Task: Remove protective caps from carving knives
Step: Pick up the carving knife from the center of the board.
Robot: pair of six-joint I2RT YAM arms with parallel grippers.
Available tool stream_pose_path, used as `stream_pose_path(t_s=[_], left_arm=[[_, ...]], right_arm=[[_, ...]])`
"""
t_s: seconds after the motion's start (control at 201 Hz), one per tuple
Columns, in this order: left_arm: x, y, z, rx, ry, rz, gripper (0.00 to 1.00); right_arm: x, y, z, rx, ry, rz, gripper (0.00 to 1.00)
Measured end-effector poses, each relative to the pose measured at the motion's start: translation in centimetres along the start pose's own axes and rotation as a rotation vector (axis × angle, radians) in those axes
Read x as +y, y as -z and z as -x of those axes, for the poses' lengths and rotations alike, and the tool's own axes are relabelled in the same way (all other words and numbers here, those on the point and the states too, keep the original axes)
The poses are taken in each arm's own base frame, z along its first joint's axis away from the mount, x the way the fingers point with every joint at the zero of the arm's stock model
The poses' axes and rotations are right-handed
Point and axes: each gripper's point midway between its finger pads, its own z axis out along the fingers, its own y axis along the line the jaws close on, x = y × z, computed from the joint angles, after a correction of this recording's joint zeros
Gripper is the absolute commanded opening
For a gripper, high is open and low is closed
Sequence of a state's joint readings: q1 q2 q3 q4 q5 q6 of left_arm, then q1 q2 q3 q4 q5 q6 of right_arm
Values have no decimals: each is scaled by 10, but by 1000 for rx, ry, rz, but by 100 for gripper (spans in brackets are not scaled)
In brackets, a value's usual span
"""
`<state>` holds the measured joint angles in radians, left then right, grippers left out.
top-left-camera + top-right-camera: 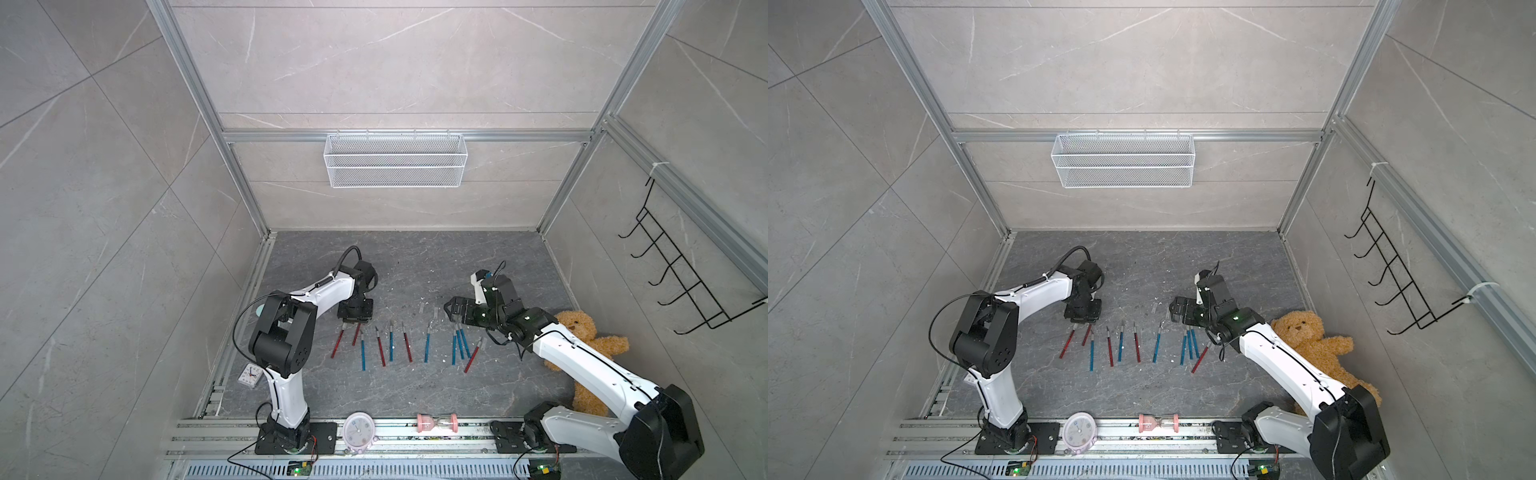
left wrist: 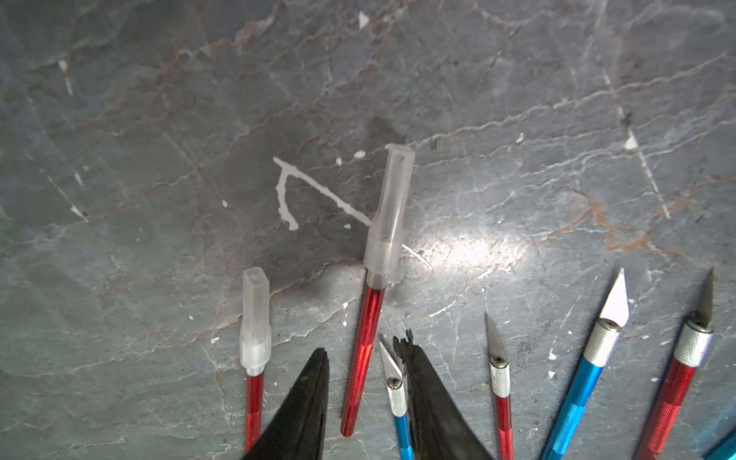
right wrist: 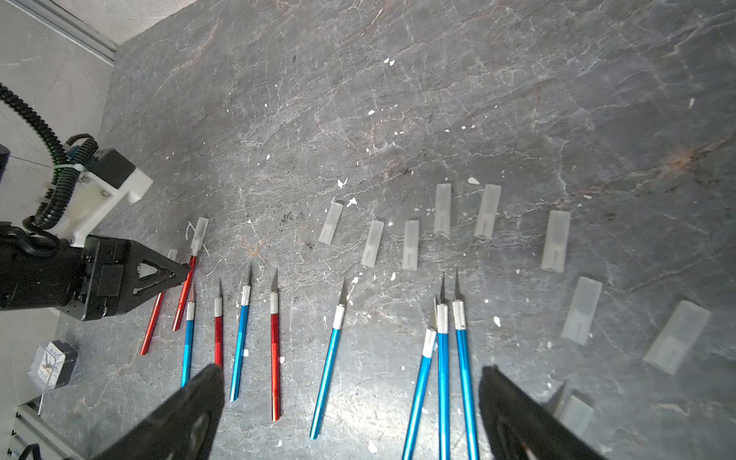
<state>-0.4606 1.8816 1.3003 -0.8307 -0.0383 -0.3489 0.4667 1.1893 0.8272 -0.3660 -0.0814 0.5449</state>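
Though most of the thin, pen-like carving knives (image 1: 391,340) with metallic red or blue handles lie bare-bladed to the right of the left gripper (image 2: 362,344), two red ones there still wear translucent grey plastic protective caps (image 2: 388,207). One lies between its part-open, unclamped black fingers (image 2: 306,398), and the other just outside them. The left wrist view best shows that gap and the seated sleeves, while the right wrist view alone makes plain the pulled-off caps (image 3: 410,245) farther out beyond that gripper, with the right gripper (image 3: 351,367) gaping wide and empty.
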Motion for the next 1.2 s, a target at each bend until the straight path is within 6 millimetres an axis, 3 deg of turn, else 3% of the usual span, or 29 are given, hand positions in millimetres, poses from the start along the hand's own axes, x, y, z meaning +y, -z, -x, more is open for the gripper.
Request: stream_pose_path(t_s=[0.229, 1.204], left_arm=[[2, -12, -2, 31, -7, 22, 29], [1, -17, -3, 40, -16, 27, 12]], right_arm=[[-5, 0, 0, 0, -7, -12, 100], [-9, 3, -1, -8, -14, -15, 100]])
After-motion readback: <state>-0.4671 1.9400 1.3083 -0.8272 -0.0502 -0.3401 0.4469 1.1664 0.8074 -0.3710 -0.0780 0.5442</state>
